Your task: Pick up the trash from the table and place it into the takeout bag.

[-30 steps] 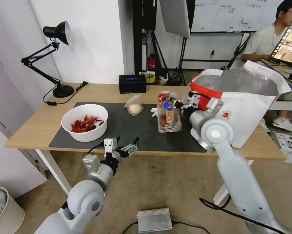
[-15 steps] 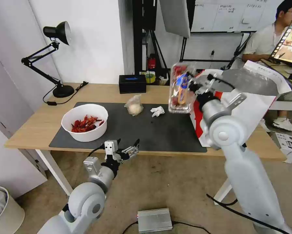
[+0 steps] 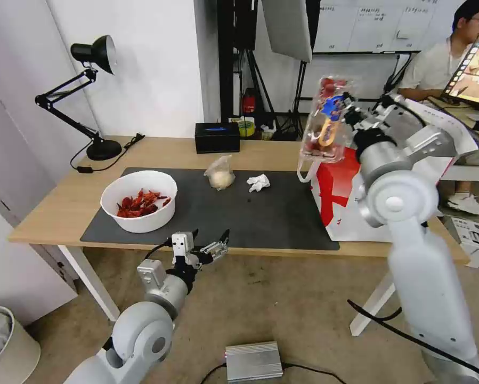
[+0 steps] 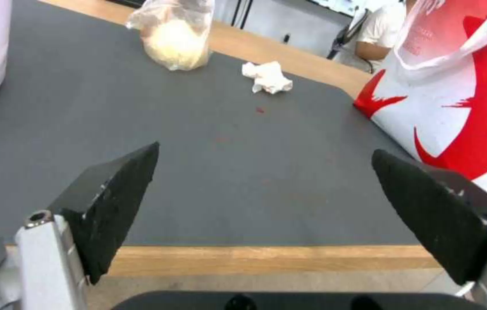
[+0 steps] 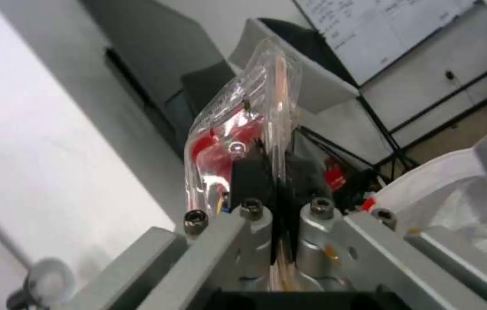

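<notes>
The clear plastic tray (image 3: 327, 121) has risen from the dark grey mat (image 3: 282, 213) and swung toward the takeout bag (image 3: 340, 200); it now hangs tilted on edge in the air just above the bag's near rim, not yet over the foil-lined mouth. The right tool (image 3: 350, 114) is clamped on one thin edge of it; in the right wrist view the jaws stand tight together on the tray wall (image 5: 243, 142). That narrow pinch is the main risk, I judge: the flexible plastic could slip or twist, spilling red scraps onto the worktop (image 3: 159, 152) or down the outside of the bag. Releasing too early would drop it against the rim or the white strap (image 3: 302, 173). The bowl of red shells (image 3: 139, 200), small clear bag (image 3: 220, 173) and crumpled tissue (image 3: 258, 183) lie on the mat. The left tool (image 3: 207, 246) waits with jaws apart at the worktop's front edge.
</notes>
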